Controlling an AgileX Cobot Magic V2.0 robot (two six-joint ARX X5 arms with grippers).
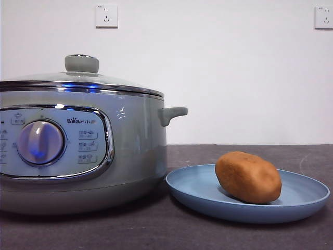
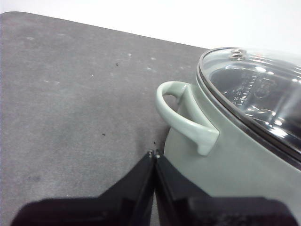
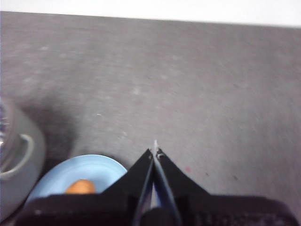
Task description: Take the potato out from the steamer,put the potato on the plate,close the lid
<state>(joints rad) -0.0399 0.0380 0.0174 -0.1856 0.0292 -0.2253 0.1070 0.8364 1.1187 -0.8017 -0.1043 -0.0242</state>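
Note:
The orange-brown potato lies on the light blue plate, just right of the grey-green steamer. The glass lid with its grey-green knob sits on the steamer. My left gripper is shut and holds nothing; it hangs beside the steamer's looped handle, with the lid in sight. High above the table my right gripper is shut and holds nothing; the plate, the potato and the steamer's edge show far below it. Neither arm appears in the front view.
The dark grey table runs back to a white wall with two power sockets. The steamer's small side handle sticks out toward the plate's left rim.

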